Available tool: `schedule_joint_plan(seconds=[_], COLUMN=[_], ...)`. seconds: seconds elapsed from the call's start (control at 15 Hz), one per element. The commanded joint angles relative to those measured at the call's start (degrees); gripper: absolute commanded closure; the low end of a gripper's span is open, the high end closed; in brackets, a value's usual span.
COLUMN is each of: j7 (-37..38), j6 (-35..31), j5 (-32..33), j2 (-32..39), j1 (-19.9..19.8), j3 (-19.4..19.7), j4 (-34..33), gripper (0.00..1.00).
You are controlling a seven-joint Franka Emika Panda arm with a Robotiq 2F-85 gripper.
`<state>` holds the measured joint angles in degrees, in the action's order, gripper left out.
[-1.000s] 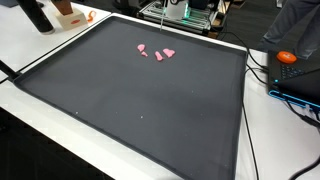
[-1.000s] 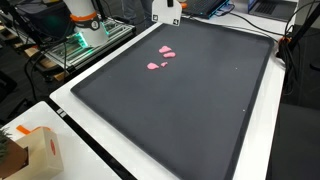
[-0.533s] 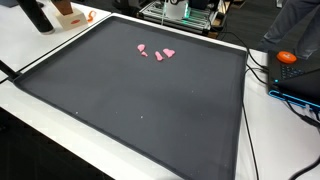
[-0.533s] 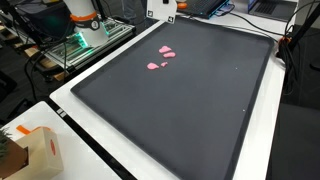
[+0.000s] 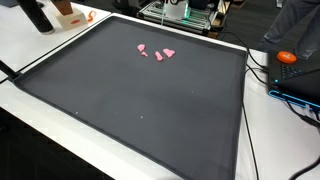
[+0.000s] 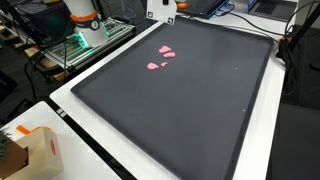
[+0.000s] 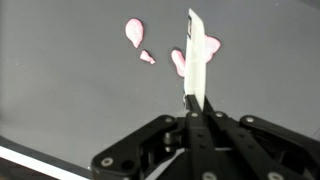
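Gripper (image 7: 195,115) hangs above the pink pieces (image 5: 155,51), fingers (image 7: 195,115) closed on a thin white object, so the pieces lie loose near the black mat's (image 5: 140,110) 12 o'clock edge, beyond the fingertips in the wrist view.

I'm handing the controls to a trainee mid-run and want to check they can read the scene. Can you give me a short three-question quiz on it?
1. True or false: the pink pieces lie on the black mat.
2. Multiple choice: in the wrist view, the fingers of the gripper are A) spread wide apart, B) closed with a thin white object between them, C) clamped on a cup.
3. Fill in: the mat rests on a ___ table.

Key: 1 true; 2 B; 3 white.
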<state>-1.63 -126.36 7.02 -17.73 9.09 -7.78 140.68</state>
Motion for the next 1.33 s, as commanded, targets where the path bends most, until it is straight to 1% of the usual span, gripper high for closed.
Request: schedule_joint_plan(seconds=[0.0, 0.13, 0.53, 0.73, 1.07, 1.27], j7=[-4.18, -6.90, -14.57, -18.82, -24.56, -25.62], j6=[-4.40, -7.34, -19.41, -23.81, -29.49, -33.80], j5=[-3.02, -5.06, -10.39, -15.02, -23.51, -26.59], j2=[3.24, 4.83, 8.75, 10.81, 13.64, 14.98], j1=[0.28, 0.37, -0.33, 0.04, 0.26, 0.06], j3=[1.35, 2.16, 4.46, 5.39, 5.15, 4.60], j4=[1.60, 2.82, 6.99, 8.46, 10.06, 10.89], gripper=[0.99, 0.99, 0.99, 0.99, 0.99, 0.99])
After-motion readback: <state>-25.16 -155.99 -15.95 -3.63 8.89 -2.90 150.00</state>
